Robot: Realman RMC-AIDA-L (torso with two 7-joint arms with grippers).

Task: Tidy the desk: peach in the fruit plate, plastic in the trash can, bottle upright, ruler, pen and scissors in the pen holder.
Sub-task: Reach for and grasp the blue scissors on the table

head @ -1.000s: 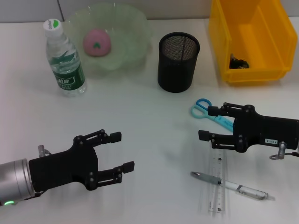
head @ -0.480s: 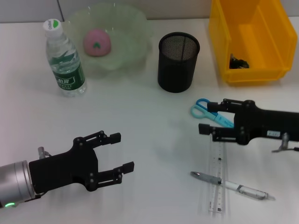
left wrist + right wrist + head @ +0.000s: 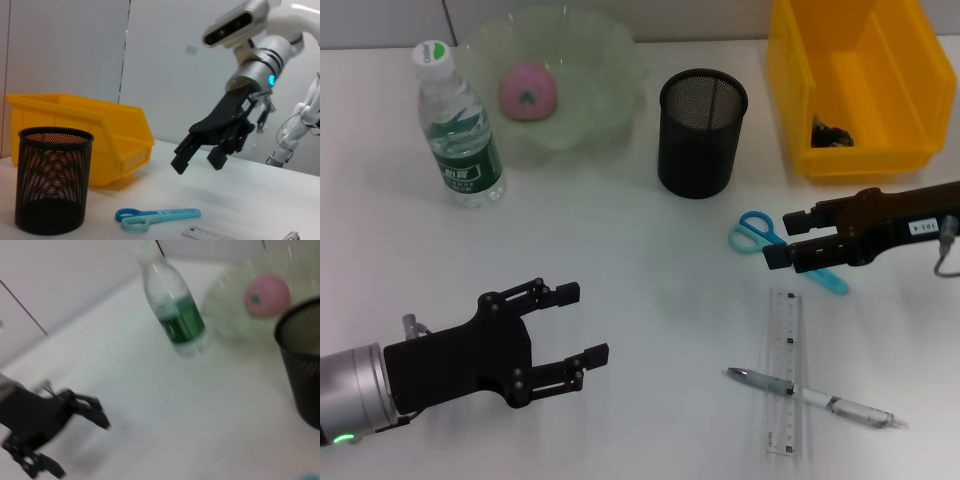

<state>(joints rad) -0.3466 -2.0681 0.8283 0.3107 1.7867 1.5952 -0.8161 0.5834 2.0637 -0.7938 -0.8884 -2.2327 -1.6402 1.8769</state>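
Done so far: we judge the pink peach (image 3: 527,90) settled, as it lies in the pale green glass fruit plate (image 3: 610,60); the clear plastic water bottle with green label (image 3: 459,130) stands upright beside the plate, and dark scraps (image 3: 833,133) sit in the yellow plastic bin (image 3: 798,60).
Left to do: blue-handled scissors (image 3: 756,232), clear plastic ruler (image 3: 783,372) and silver-tipped clear pen (image 3: 812,397) lie flat on the white desk (image 3: 650,290), all outside the black mesh pen holder (image 3: 701,132).
Right gripper (image 3: 792,238): fingers parted, empty, hanging in the air above the scissors' blade end; the left wrist view shows it well clear of the desk.
Left gripper (image 3: 575,325): jaws spread, empty, parked low over the near-left desk.
Step in hand: we take it to be the scissors pick.
Doing it well: we would lower straight down, straddle the light blue sheath just behind the handles, and close only once the fingertips nearly touch the desk.
Risk: a flat, thin thing may skid aside; the ruler lies near, so we keep clear of it.
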